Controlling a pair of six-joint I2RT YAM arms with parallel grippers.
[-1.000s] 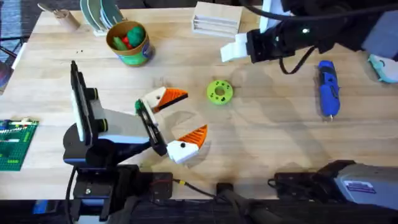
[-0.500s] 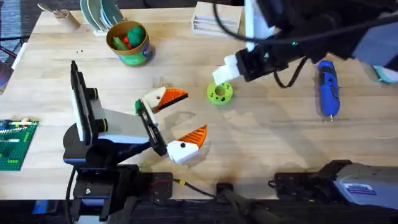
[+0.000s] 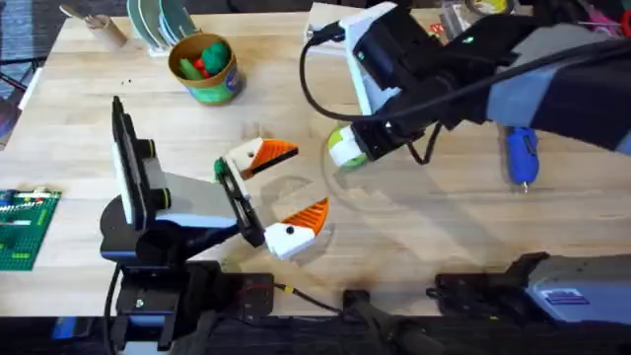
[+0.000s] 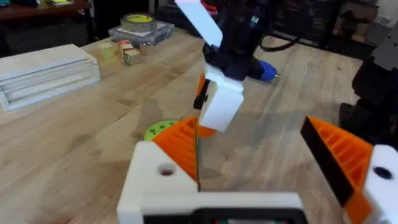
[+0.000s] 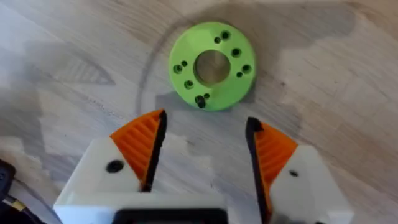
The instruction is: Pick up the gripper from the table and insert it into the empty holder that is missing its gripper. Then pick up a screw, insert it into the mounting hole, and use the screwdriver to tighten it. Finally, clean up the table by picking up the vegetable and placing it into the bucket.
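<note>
My right gripper [image 5: 205, 149] hangs open just above the lime-green disc [image 5: 211, 65], its orange pads [image 5: 140, 146] apart and nothing between them. From overhead the right arm reaches across the middle and partly covers the disc [image 3: 335, 150]. My left gripper [image 3: 286, 192] is open and empty above the table's front middle. Both its fingers [image 4: 183, 146] carry orange tips. The blue screwdriver [image 3: 521, 153] lies at the right. The bucket [image 3: 204, 67] stands at the back left with green and red vegetables inside. The loose gripper, the empty holder and a screw are out of view.
A white box [image 3: 335, 35] sits at the back middle, a rack of plates [image 3: 158, 25] beside the bucket. A green brick plate [image 3: 20, 227] lies at the left edge. A tape roll [image 4: 138, 22] and small blocks lie far back.
The right arm has swung left from the back right and come down over the green disc. The left arm has not moved.
</note>
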